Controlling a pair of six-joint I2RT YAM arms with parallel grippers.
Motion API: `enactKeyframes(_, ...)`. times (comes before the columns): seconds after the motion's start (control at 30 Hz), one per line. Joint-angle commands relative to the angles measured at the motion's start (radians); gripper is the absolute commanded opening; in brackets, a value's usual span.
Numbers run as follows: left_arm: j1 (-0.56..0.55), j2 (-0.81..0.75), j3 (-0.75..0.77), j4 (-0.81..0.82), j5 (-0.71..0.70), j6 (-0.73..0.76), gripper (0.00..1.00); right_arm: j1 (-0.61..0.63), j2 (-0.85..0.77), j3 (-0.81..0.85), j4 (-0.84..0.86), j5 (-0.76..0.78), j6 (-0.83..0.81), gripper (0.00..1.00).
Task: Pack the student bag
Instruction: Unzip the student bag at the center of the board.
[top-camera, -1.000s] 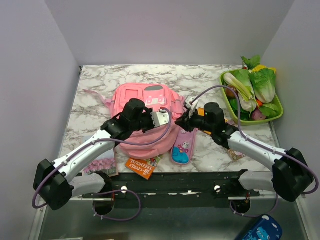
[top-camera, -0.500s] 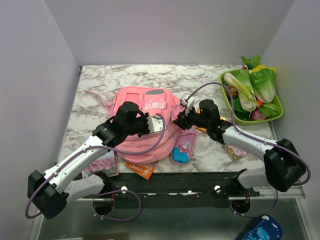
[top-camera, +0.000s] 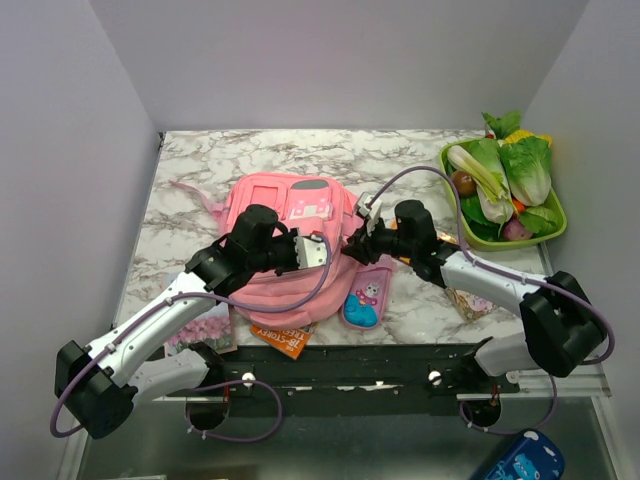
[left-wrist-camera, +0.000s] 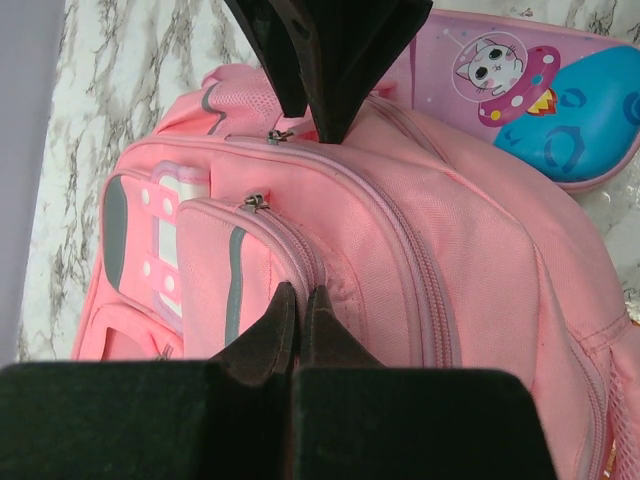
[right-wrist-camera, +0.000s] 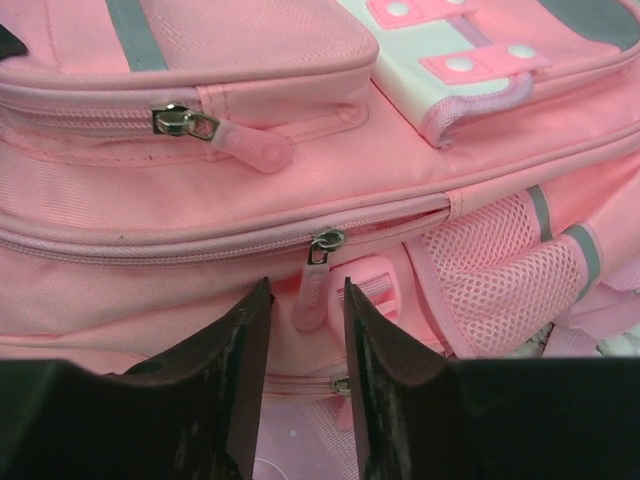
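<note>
The student bag (top-camera: 285, 215) is a big pink backpack lying flat mid-table. My left gripper (top-camera: 312, 251) is over its near right part, shut, with its tips (left-wrist-camera: 300, 297) nipping the pink fabric (left-wrist-camera: 420, 240) beside a zip seam. My right gripper (top-camera: 356, 246) is at the bag's right edge. It stands open (right-wrist-camera: 305, 292) around a pink zip pull (right-wrist-camera: 314, 272) that hangs from a closed zip (right-wrist-camera: 200, 243). Neither finger touches the pull. The right gripper's black fingers (left-wrist-camera: 330, 60) show at the top of the left wrist view.
A pink and blue cartoon pencil case (top-camera: 365, 298) lies just right of the bag, also seen as the pencil case (left-wrist-camera: 545, 100). An orange book (top-camera: 283, 341) and a flowery book (top-camera: 205, 328) poke out at the near side. A green tray (top-camera: 552, 231) of vegetables stands at the far right.
The right gripper has moved only slightly at the bag's side and its jaws have widened around the zip pull. The left arm drew back slightly toward the near side, the bag shifting slightly with it.
</note>
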Motion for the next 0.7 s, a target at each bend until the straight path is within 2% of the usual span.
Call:
enactKeyframes(0.0, -0.002, -0.044, 0.02, 0.057, 0.036, 0.03, 0.0, -0.004, 0.058, 0.024, 0.019, -0.013, 0.011, 0.4)
enactKeyframes(0.17, 0.0, -0.049, 0.022, 0.054, 0.042, 0.03, 0.0, -0.004, 0.073, 0.034, 0.034, -0.01, 0.023, 0.28)
enactKeyframes(0.2, -0.002, -0.049, 0.022, 0.054, 0.043, 0.028, 0.0, -0.004, 0.07, 0.034, 0.042, -0.009, 0.023, 0.21)
enactKeyframes(0.33, 0.0, -0.049, 0.02, 0.052, 0.039, 0.028, 0.0, -0.004, 0.03, 0.023, 0.054, 0.002, 0.017, 0.07)
enactKeyframes(0.47, -0.002, -0.049, 0.003, 0.059, 0.036, 0.03, 0.0, -0.004, -0.011, 0.008, 0.054, 0.005, 0.009, 0.01)
enactKeyframes(0.67, -0.003, -0.02, -0.009, 0.117, -0.025, -0.041, 0.0, -0.004, -0.071, -0.022, 0.03, -0.021, 0.028, 0.01)
